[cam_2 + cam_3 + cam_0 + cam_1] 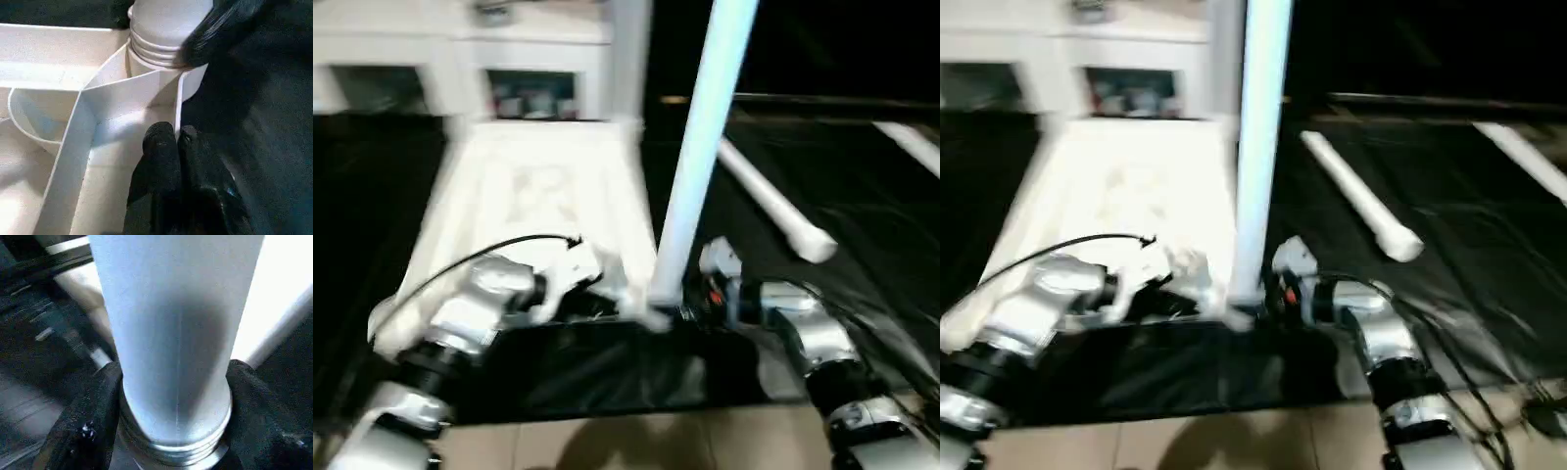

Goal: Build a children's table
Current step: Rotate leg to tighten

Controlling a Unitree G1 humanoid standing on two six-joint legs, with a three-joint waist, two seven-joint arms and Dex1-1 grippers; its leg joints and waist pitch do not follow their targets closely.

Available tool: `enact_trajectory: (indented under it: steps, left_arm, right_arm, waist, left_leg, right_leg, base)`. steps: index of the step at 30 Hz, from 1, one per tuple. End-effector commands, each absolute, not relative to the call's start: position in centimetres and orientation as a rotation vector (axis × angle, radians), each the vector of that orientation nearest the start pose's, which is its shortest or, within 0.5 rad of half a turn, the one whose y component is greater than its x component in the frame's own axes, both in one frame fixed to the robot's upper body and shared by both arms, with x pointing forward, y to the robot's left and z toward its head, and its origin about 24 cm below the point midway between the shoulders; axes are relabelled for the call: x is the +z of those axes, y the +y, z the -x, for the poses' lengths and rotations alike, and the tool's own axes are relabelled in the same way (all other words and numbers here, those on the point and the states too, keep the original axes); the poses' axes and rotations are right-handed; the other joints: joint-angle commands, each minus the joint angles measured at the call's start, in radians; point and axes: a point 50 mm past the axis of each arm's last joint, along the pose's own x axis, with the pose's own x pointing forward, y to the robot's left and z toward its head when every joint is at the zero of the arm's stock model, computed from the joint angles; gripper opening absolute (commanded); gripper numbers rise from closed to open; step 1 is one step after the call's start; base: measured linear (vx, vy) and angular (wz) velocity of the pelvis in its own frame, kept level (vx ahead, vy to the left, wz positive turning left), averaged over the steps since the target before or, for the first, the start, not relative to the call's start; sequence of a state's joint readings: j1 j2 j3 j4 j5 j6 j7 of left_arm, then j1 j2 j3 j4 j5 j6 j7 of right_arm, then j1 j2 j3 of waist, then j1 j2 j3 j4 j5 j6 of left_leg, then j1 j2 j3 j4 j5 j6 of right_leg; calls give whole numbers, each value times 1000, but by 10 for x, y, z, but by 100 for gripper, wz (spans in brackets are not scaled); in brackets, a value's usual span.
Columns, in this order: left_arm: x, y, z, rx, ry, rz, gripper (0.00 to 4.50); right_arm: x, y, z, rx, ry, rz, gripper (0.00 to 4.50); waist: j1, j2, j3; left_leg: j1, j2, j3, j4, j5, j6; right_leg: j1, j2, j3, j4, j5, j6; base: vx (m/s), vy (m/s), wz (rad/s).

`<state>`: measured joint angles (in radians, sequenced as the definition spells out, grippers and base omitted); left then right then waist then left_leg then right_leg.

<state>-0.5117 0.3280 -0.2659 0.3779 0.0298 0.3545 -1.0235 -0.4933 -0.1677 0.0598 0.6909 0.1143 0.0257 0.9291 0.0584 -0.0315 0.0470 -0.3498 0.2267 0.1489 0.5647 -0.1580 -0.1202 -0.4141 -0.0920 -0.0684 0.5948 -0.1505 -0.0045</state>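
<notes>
Robot's mid-build: the tabletop [529, 196] lies upside down, ribs up, in the center-left of the head view on black sheeting [862, 245]. One leg [700, 157] stands upright at its near right corner socket [161, 63], w/ the right gripper [173, 396] clamped around the leg's base, fingers either side. Left gripper [170, 147] is pinched closed on the tabletop's edge rib next to that socket. Another leg [773, 206] lies loose at right, and a third [911, 147] in the upper right, so probably most of the legs are left to do. No readable brands or writing anywhere.
</notes>
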Motion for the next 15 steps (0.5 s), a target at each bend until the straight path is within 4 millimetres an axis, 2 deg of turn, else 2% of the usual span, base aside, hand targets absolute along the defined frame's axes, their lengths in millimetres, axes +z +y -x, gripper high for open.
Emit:
enact_trajectory:
  steps: [1,2,3,4,6,7,10,12,15]
  left_arm:
    - [56,100,-315,-1035,430,-265,0]
    - [56,100,-315,-1035,430,-265,0]
    - [57,92,-322,-937,419,-237,0]
    - [57,92,-322,-937,419,-237,0]
    - [59,85,-328,-844,411,-219,0]
    - [61,83,-331,-819,408,-220,0]
    - [63,77,-335,-787,398,-225,0]
    - [64,76,-334,-794,396,-231,0]
    - [63,78,-331,-816,403,-253,0]
  right_arm:
    - [19,-77,-313,955,277,-88,270]
    - [19,-77,-313,955,277,-88,270]
    - [18,-67,-321,817,287,-106,270]
    - [18,-67,-321,817,287,-106,270]
    - [21,-56,-327,729,292,-94,270]
    - [22,-51,-328,728,289,-59,270]
    - [27,-41,-328,754,267,-13,270]
    - [29,-40,-328,751,260,-59,326]
    - [28,-41,-328,739,257,-64,342]
  waist:
    - [-2,-4,-56]
    - [-7,-5,-56]
    - [-14,6,-56]
    - [-14,6,-56]
    - [-25,5,-58]
    - [-23,8,-59]
    - [-19,5,-63]
    - [-13,4,-66]
    - [-11,4,-69]
  left_leg:
    - [-11,-20,15,-67,-364,0]
    - [-13,-20,15,-67,-360,1]
    - [-11,-22,15,-65,-370,5]
    - [-11,-22,15,-65,-370,5]
    - [-11,-23,15,-64,-373,6]
    - [-10,-22,17,-63,-372,10]
    - [-9,-23,21,-62,-356,26]
    - [-14,-20,23,-62,-309,41]
    - [-19,-19,25,-61,-247,50]
  right_leg:
    - [47,-30,15,-96,-570,-78]
    - [46,-29,15,-96,-573,-74]
    - [41,-28,14,-99,-576,-77]
    - [41,-28,14,-99,-576,-77]
    - [40,-24,12,-100,-556,-81]
    - [37,-22,14,-100,-529,-84]
    - [38,-18,19,-93,-452,-108]
    - [46,-21,23,-83,-370,-133]
    - [55,-22,25,-72,-284,-161]
  base:
    - [0,0,0]
    - [0,0,0]
    - [0,0,0]
    - [0,0,0]
    - [0,0,0]
    - [0,0,0]
    - [0,0,0]
    - [0,0,0]
    - [0,0,0]
